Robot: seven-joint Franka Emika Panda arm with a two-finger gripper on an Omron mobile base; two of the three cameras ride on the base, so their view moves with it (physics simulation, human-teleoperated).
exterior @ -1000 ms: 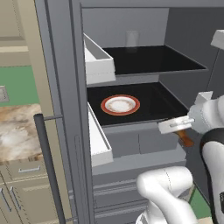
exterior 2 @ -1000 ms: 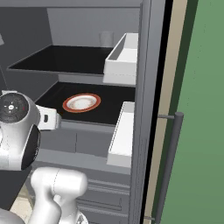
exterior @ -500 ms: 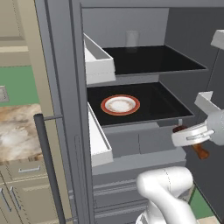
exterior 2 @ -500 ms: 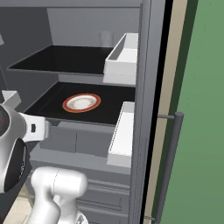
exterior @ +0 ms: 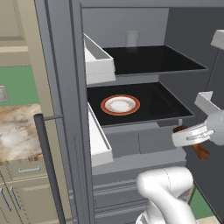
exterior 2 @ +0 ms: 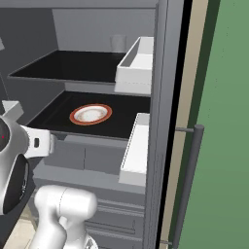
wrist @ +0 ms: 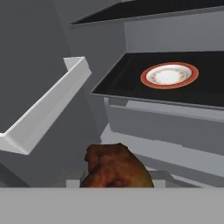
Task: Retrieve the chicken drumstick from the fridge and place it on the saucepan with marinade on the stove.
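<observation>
The claw (exterior: 192,141) grips the chicken drumstick (wrist: 116,168), which sits between its jaws at the bottom of the hand view as a brown-red lump. In the left base view the claw hangs in front of the open fridge (exterior: 144,26), just below and to the right of the front edge of the middle shelf (exterior: 166,103), with a red-brown end of the drumstick poking out under it; the fingers themselves are hard to make out there, so the grip seems firm rather than plainly seen. On the middle shelf lies a round plate (exterior: 120,104) with an orange-red rim and a pale centre, well apart from the claw. A white door bin (exterior: 97,63) hangs at the left. On the upper shelf a pale translucent cup (exterior: 131,38) stands at the back
</observation>
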